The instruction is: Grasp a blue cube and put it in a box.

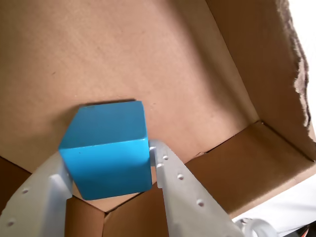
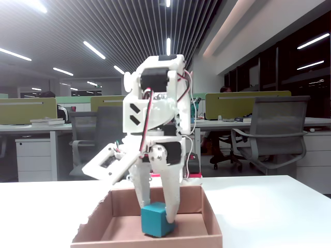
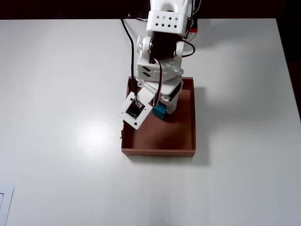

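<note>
The blue cube (image 1: 106,148) sits low inside the brown cardboard box (image 1: 123,54), on or just above its floor. My gripper (image 1: 106,150) reaches down into the box with one white finger (image 1: 47,182) against the cube's left side and the other against its right edge, shut on it. In the fixed view the cube (image 2: 156,219) shows between the two fingers of the gripper (image 2: 158,212), behind the box's front wall (image 2: 155,242). From overhead, only a corner of the cube (image 3: 160,111) peeks out under the arm, in the middle of the box (image 3: 193,117).
The box stands on a white table (image 3: 61,117); its torn rim (image 1: 298,74) shows at the right of the wrist view. The arm's base (image 3: 169,19) is at the table's far edge. Office desks and chairs (image 2: 269,134) fill the background.
</note>
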Robot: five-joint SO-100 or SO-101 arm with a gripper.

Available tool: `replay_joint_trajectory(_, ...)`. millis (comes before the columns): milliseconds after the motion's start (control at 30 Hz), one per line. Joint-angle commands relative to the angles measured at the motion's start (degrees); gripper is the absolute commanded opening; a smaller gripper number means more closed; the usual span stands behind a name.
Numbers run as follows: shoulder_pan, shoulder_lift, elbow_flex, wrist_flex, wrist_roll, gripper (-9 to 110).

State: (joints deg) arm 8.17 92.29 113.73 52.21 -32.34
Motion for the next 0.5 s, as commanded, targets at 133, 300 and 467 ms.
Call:
replay_joint_trajectory(133,-1.1,-0.6,0.7,-2.3,-0.5,14)
replay_joint_trajectory(300,-1.4,-0.9,1.0,-2.5,-0.5,14)
replay_joint_trajectory(467,-1.6,-0.7,1.0,-2.5,-0.5,17)
